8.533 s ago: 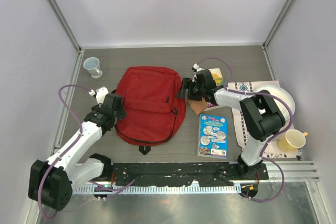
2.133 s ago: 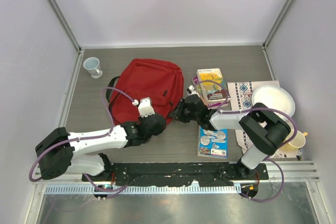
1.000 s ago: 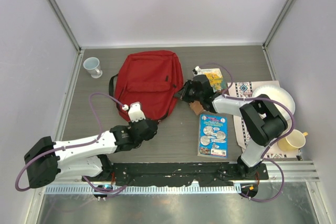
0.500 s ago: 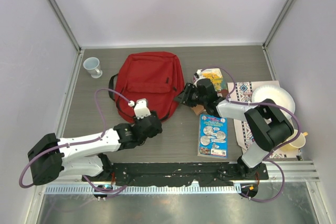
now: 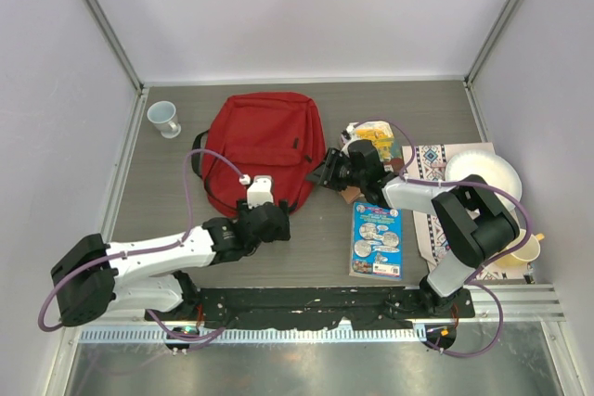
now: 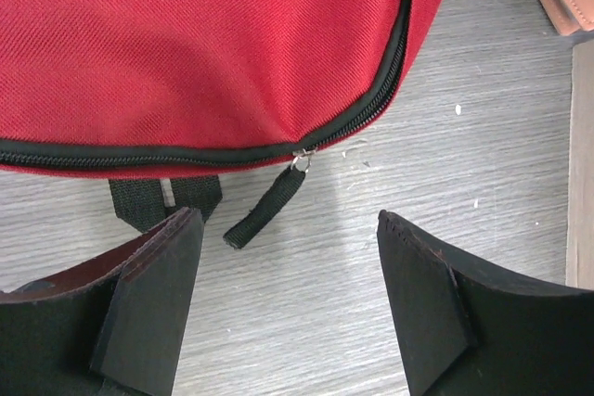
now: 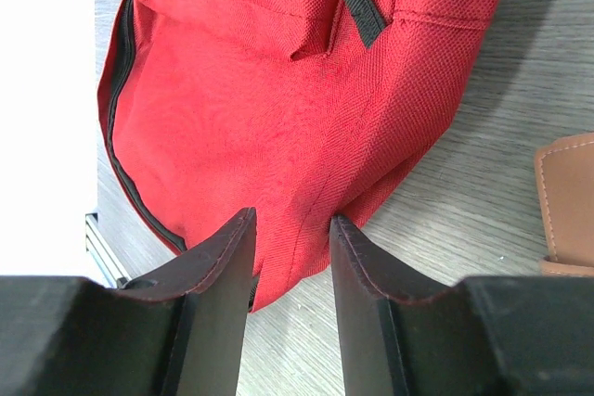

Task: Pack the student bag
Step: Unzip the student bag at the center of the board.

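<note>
The student bag (image 5: 264,141) is a red backpack lying flat in the middle of the table, zipped along its near edge. My left gripper (image 5: 271,220) hangs open just in front of that edge. In the left wrist view its fingers (image 6: 153,294) stand wide apart over bare table, and the black zipper pull (image 6: 269,206) lies loose between and beyond them. My right gripper (image 5: 323,173) is at the bag's right side. In the right wrist view the right gripper (image 7: 292,220) stands open with a narrow gap, the red bag's side between its fingers.
A brown wallet (image 5: 351,190), a yellow box (image 5: 376,134) and a picture book (image 5: 378,239) lie right of the bag. Further right are a patterned placemat (image 5: 432,201), a white plate (image 5: 483,176) and a yellow cup (image 5: 518,248). A white cup (image 5: 164,119) stands back left.
The left gripper has opened slightly wider and the right one has partly closed. The left one moved right from the bag's left side to its near edge. The right one shifted a little at the bag's side.
</note>
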`<state>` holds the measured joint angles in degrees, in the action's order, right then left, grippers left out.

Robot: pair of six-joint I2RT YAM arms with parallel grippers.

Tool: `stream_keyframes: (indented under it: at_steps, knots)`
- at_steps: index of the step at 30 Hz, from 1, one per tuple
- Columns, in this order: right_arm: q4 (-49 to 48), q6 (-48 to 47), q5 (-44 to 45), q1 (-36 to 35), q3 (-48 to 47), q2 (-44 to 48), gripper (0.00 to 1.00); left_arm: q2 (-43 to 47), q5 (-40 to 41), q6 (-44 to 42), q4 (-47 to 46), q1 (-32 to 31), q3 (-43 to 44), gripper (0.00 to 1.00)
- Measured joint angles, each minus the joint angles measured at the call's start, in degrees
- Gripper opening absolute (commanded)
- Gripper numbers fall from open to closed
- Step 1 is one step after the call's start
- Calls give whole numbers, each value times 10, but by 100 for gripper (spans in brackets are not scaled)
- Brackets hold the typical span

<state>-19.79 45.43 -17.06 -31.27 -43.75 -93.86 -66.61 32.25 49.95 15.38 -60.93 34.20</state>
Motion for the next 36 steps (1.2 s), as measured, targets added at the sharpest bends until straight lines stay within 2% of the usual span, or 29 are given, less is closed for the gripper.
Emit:
stream_keyframes:
  at_steps: [7, 14, 19, 36]
  knots:
    - [0, 0, -3, 0, 1, 0, 43, -22, -60, -55, -10, 51, 0, 77]
    - [-2, 0, -5, 0, 3, 1, 43, -57, -136, -100, -32, 95, 1, 65]
    - [-2, 0, -6, 0, 3, 2, 43, -89, -170, -115, -40, 97, 11, 51]
    - [-2, 0, -7, 0, 4, 2, 43, -109, -186, -112, -70, 105, 16, 29]
